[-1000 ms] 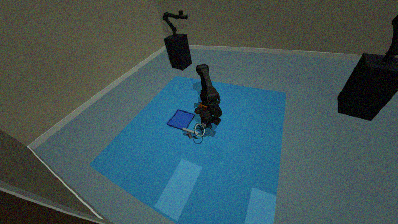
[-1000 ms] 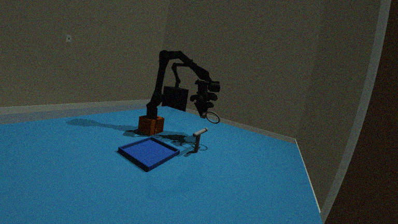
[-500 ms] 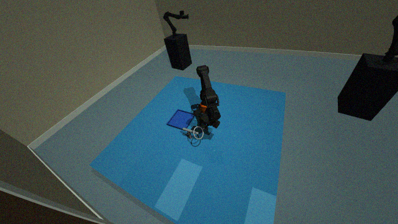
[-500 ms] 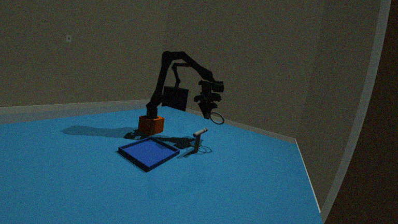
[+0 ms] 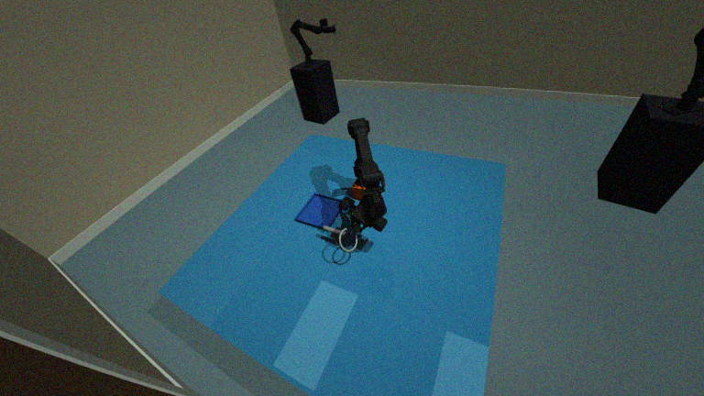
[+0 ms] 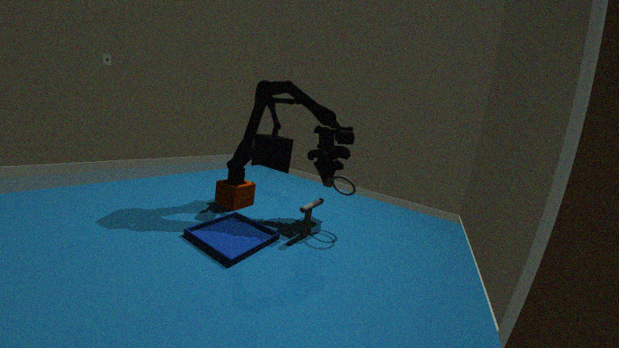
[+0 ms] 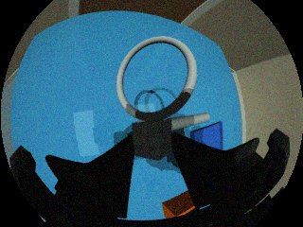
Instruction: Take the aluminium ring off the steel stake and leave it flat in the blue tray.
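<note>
The aluminium ring (image 5: 356,246) (image 6: 353,192) (image 7: 120,79) is off the steel stake (image 5: 330,228) (image 6: 311,205) (image 7: 193,120), held in the air above the level of its cross-bar. The gripper (image 6: 328,184) (image 7: 151,138) is clamped on the ring's small welded tab, at one edge of the ring; the tab itself is hidden by the dark fingers. No writing can be made out on the ring, the stake or the arm.

The six-joint arm (image 5: 364,155) (image 6: 255,118) (image 7: 76,177) rises from its orange base (image 5: 357,192) (image 6: 234,194) (image 7: 176,208), bends at a high elbow and slopes down to the wrist, with the gripper pointing downward. In the exterior view the ring reaches out to the right of the fingertips, its plane tilted; being round, it shows no long axis. The stake stands upright, its cross-bar lying level above the mat.

The blue tray (image 5: 295,220) (image 6: 208,250) (image 7: 221,134) lies on the bright blue mat (image 5: 415,267) (image 6: 365,280) (image 7: 57,71), left of the stake in the exterior view, with the orange base behind it. The ring is outside the tray.
</note>
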